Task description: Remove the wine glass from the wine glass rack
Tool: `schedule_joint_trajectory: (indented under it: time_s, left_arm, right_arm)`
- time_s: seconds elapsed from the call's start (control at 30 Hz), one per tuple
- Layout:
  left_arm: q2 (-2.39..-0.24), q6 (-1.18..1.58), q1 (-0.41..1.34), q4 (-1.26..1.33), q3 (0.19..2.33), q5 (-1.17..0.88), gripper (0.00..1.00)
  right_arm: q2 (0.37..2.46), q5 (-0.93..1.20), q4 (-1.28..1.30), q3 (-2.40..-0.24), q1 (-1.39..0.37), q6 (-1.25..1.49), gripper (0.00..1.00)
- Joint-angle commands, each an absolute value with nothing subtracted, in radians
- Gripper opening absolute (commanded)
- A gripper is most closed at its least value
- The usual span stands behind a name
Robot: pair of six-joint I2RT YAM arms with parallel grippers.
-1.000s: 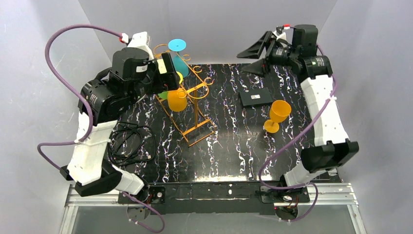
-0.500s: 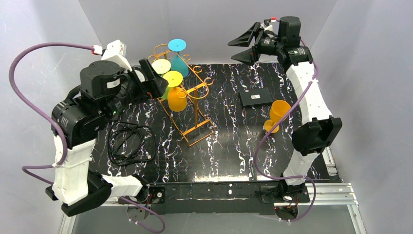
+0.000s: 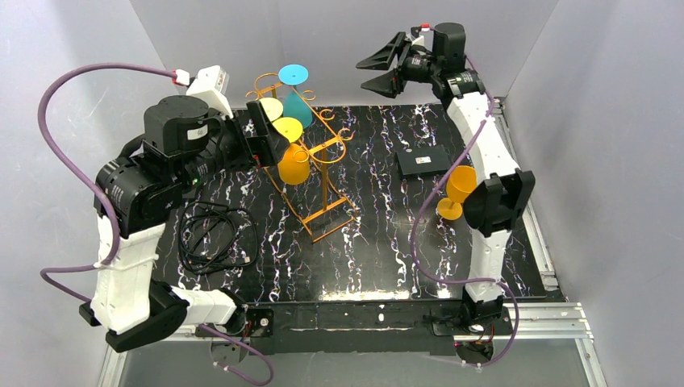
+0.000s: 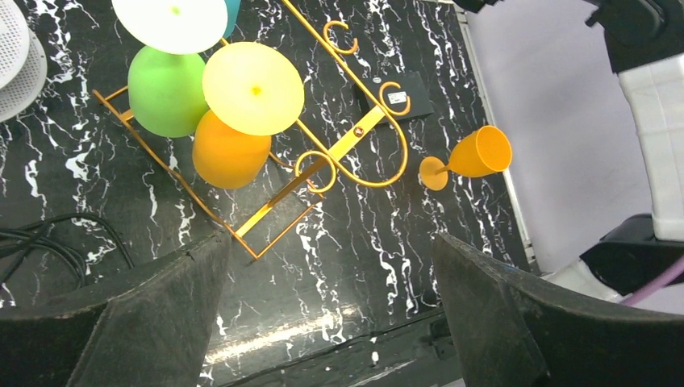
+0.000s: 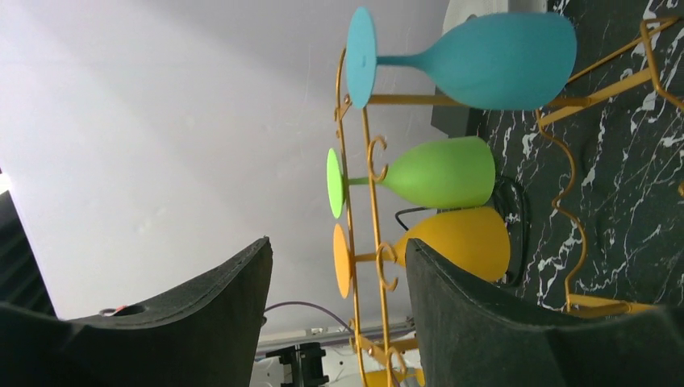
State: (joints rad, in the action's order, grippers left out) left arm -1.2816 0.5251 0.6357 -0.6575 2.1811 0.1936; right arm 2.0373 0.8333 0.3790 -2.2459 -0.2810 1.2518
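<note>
Wine glass rack (image 3: pixel 325 189) stands between cable (image 3: pixel 211 210) and box (image 3: pixel 423 161).

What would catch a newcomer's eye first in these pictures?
The gold wire rack left of the middle of the black table, hung with a teal glass, a green glass and an orange glass, the open left pincer beside it. Next, a lone orange goblet at the table's right, and the open right pincer raised near the back wall.

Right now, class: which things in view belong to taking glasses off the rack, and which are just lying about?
Job: rack, teal glass, green glass, hung orange glass, standing orange glass.
Lying about: black box, cable, spool.
</note>
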Motion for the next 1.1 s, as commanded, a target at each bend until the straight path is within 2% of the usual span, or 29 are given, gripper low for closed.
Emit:
schedule_joint_trajectory:
  time_s: [0.0,0.37,0.8,1.07]
  left_arm:
    - [-1.273,0.444,0.628,-0.646,2.177,0.196,0.96]
    - [-1.233,0.399,0.627,-0.508,2.009,0.273,0.96]
    - [-1.28,0.335,0.607,-0.461,2.017,0.335,0.96]
    - [-1.317,0.329,0.566,-0.46,2.034,0.299,0.96]
  right_arm:
    - [2.131,0.832,0.214,-2.338,-0.283,1.315,0.68]
    - [2.303,0.715,0.029,-2.436,-0.311,1.401,0.66]
    - [2.387,0.484,-0.049,-2.497,-0.413,1.416,0.66]
    - [2.433,0.452,-0.047,-2.551,-0.431,1.409,0.66]
